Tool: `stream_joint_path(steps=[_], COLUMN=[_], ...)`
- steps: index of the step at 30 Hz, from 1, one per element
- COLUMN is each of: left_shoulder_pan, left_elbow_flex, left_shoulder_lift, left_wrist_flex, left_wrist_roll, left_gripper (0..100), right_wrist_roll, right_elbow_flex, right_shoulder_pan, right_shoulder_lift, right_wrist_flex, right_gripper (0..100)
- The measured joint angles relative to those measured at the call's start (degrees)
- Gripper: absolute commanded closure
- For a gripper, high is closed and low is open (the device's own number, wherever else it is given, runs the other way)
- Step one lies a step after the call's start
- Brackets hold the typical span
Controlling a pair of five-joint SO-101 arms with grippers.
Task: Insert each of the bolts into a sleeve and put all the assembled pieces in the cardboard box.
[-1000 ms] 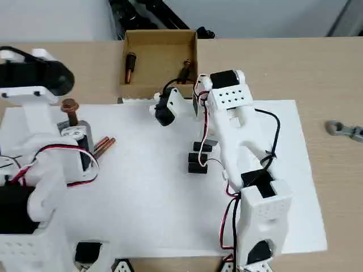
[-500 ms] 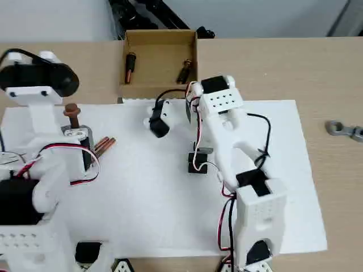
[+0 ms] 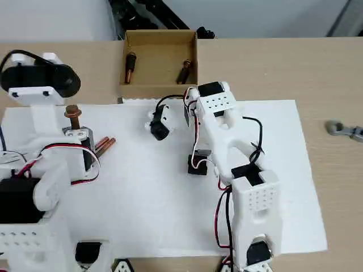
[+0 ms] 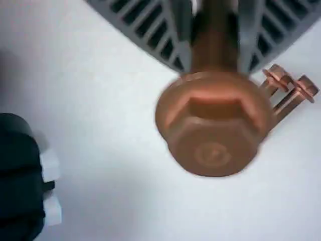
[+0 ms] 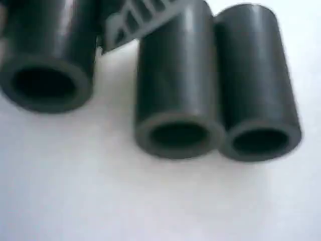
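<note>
My left gripper point(image 3: 72, 122) stands at the left side of the white sheet, shut on the shank of a copper bolt point(image 3: 71, 111). In the left wrist view that bolt point(image 4: 214, 125) points its hex head at the camera, held between the grey fingers point(image 4: 168, 35). Two loose bolts point(image 3: 104, 145) lie side by side just right of it. Three black sleeves point(image 5: 178, 85) lie under my right gripper point(image 5: 65, 25), which is open, one finger point(image 5: 135, 20) resting between two of them. The cardboard box point(image 3: 160, 85) holds two assembled pieces point(image 3: 130, 65).
The white paper sheet point(image 3: 142, 192) covers the table's middle. A metal wrench point(image 3: 343, 130) lies on the bare wood at the far right. The right arm's black wrist camera point(image 3: 159, 126) hangs just in front of the box.
My right arm has drawn back from the box and come down over the sleeves. My left arm has barely shifted, the bolt still in its grip.
</note>
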State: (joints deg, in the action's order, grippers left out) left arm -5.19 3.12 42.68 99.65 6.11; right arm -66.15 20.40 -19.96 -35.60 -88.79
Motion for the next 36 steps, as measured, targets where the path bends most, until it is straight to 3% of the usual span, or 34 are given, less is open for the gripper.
stream_joint_path(steps=[4,7,18,23,30,36], left_shoulder_pan=[0.00,0.00,0.00,0.00,0.00,0.00], left_elbow_flex=[0.00,0.00,0.00,0.00,0.00,0.00], left_shoulder_lift=[0.00,0.00,0.00,0.00,0.00,0.00], left_wrist_flex=[0.00,0.00,0.00,0.00,-0.09,-0.09], left_wrist_roll=[-0.26,-0.35,-0.35,-0.35,-0.35,-0.35], left_gripper=[99,99,99,99,99,99], right_wrist_roll=[0.00,0.00,4.92,12.40,30.24,38.24], right_elbow_flex=[0.00,0.00,0.00,-1.23,-1.23,-1.32], right_shoulder_pan=[0.00,0.00,0.26,-0.09,0.00,0.62], right_shoulder_lift=[-0.35,-0.35,0.35,5.45,20.92,38.59], right_wrist_flex=[0.00,0.09,0.79,0.88,-5.10,-6.42], right_gripper=[90.5,99.8,99.3,99.5,99.5,99.5])
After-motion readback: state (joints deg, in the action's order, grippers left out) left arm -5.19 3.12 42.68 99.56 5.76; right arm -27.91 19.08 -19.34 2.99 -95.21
